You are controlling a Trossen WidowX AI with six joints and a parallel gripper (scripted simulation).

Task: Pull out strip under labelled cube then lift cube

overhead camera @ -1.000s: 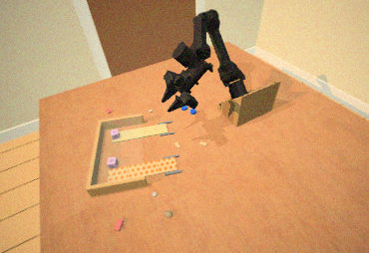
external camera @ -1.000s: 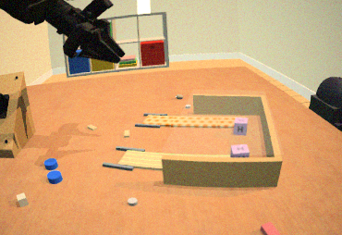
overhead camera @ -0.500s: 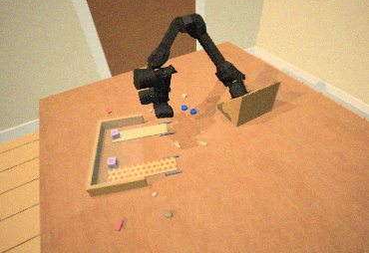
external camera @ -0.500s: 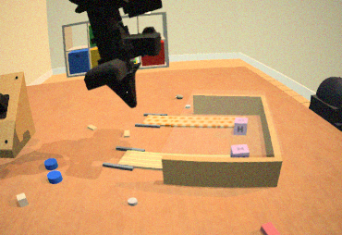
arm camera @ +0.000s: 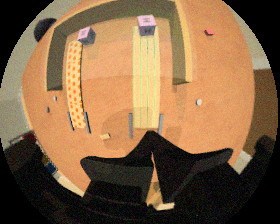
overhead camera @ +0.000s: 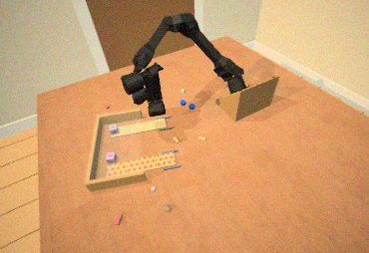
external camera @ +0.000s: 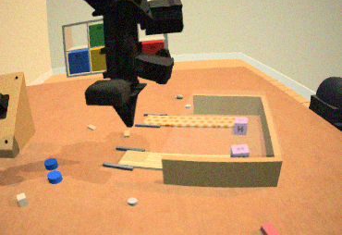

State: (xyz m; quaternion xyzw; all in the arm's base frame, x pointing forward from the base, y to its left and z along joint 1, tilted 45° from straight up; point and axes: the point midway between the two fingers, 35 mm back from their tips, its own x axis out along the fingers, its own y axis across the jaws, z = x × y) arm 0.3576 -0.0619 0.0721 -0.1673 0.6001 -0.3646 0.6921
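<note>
My gripper [overhead camera: 157, 113] [external camera: 129, 123] [arm camera: 150, 133] is shut and empty, above the table near the outer end of the pale striped strip [overhead camera: 142, 127] [external camera: 143, 160] [arm camera: 145, 80]. A lilac cube [overhead camera: 114, 128] [external camera: 239, 150] [arm camera: 146, 25] rests on that strip's inner end; its marking is blurred. The orange-dotted strip [overhead camera: 145, 162] [external camera: 189, 121] [arm camera: 75, 80] lies roughly parallel. A second lilac cube [overhead camera: 111, 157] [external camera: 240, 126] [arm camera: 86, 35] stands at its inner end and shows a dark H in the exterior view; whether it rests on the strip or beside it is unclear.
A wooden wall [overhead camera: 93, 152] [external camera: 222, 173] [arm camera: 181, 50] borders the cubes on three sides, open toward the strips' outer ends. Slim grey bars flank those ends. Two blue discs [overhead camera: 183, 103] [external camera: 54, 177], small blocks and pebbles lie about. A wooden panel [overhead camera: 256, 99] stands by the arm's base.
</note>
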